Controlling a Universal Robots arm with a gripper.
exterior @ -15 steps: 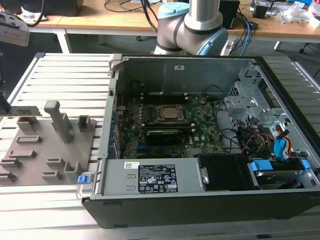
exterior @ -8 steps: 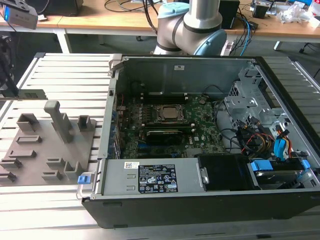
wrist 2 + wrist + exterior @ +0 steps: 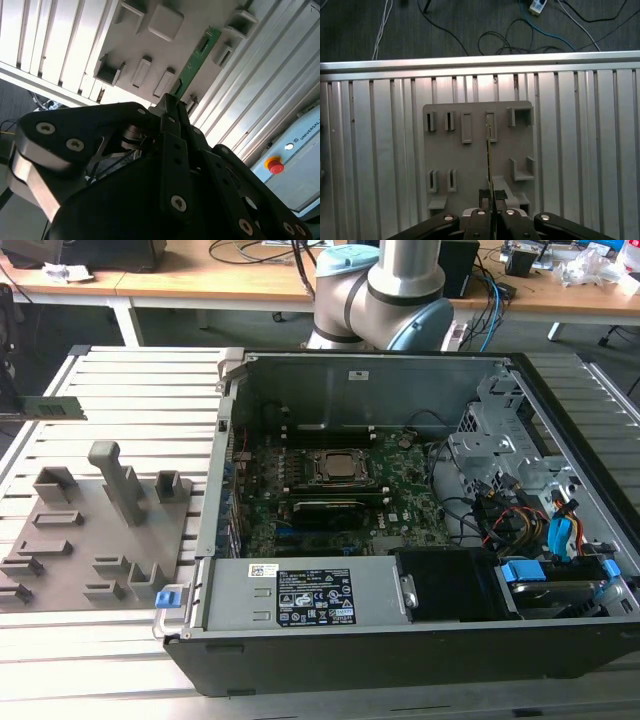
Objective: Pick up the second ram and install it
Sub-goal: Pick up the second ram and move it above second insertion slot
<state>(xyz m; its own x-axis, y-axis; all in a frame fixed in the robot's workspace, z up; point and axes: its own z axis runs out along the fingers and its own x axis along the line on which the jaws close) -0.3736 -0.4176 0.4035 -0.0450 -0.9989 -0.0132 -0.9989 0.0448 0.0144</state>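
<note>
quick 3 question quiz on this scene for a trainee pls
1. True or false: the tool is shut on the second ram.
2. In the exterior view, the computer case sits where relative to the grey holder plate? A) to its left B) to its right C) on top of it
3. Fill in: the case's side is ___, showing the motherboard.
Key: 1 true; 2 B; 3 open.
</note>
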